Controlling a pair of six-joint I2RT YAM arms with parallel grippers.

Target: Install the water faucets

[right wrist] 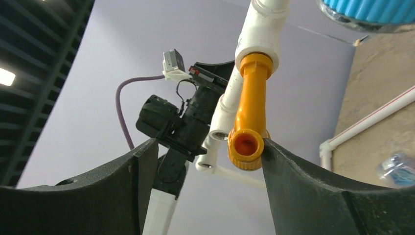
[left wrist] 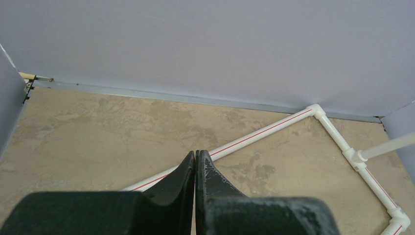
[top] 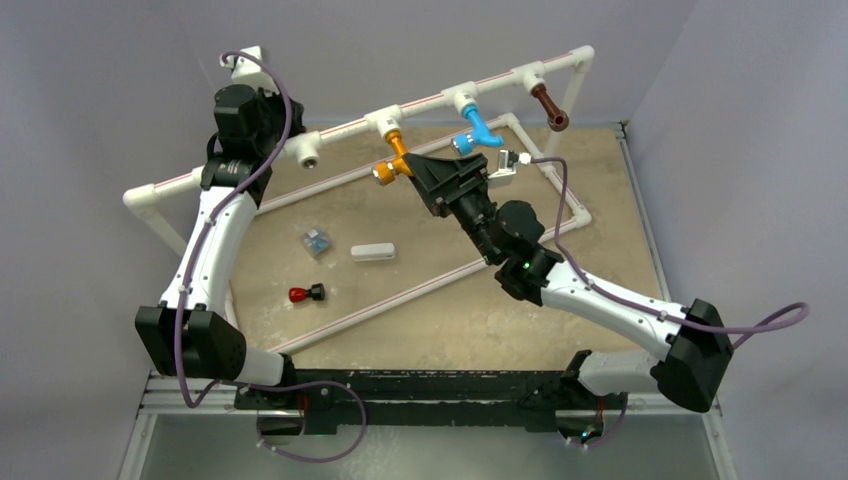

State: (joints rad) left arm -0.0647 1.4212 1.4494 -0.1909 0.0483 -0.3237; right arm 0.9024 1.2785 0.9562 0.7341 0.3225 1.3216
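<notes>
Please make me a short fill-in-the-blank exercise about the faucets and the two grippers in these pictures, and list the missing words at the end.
1. The right gripper stands ____, with the end of the orange faucet between its fingers.
2. The left gripper is ____, its fingers pressed together.
3. On the raised pipe, the blue faucet hangs between the orange faucet and the ____ one.
4. In all, ____ faucets hang from that pipe.
Missing words: open; shut; brown; three.

Orange faucet (right wrist: 248, 117) is smooth glossy plastic; tabletop (top: 450, 312) mottled, matt.
</notes>
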